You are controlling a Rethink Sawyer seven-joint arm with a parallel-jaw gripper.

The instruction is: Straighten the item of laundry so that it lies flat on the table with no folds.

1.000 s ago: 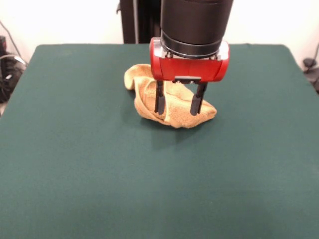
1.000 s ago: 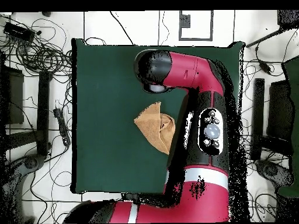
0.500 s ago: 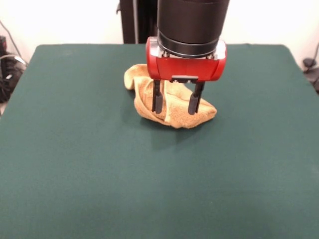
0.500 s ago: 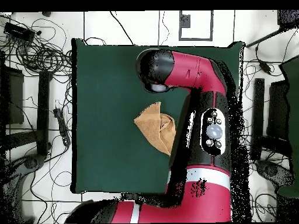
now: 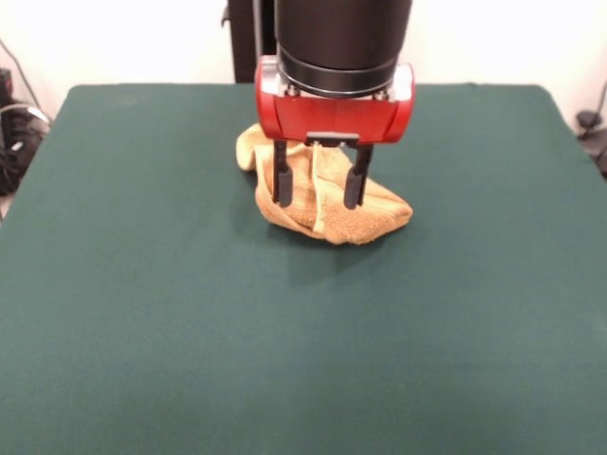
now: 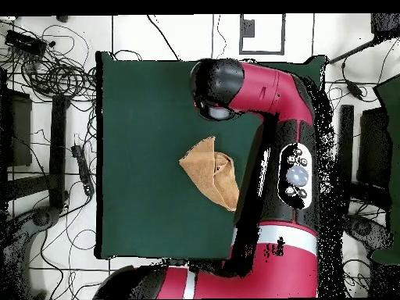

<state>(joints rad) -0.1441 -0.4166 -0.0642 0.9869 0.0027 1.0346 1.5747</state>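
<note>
From the front, my gripper (image 5: 316, 187) hangs with jaws spread wide and empty, in front of the towel (image 5: 322, 194), which lies bunched behind. From above, the towel (image 6: 209, 173) sits mid-table (image 6: 148, 141), its long axis diagonal; my arm hides the gripper there, yet the folded outline shows plainly.

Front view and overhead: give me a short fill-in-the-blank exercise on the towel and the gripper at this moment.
1. The towel lies ____ on the table, with folds.
2. The gripper has its fingers ____, with a gap between them.
3. Between the fingers nothing is ____.
4. In the overhead view the towel lies near the table's ____.

Missing words: crumpled; open; held; middle
</note>
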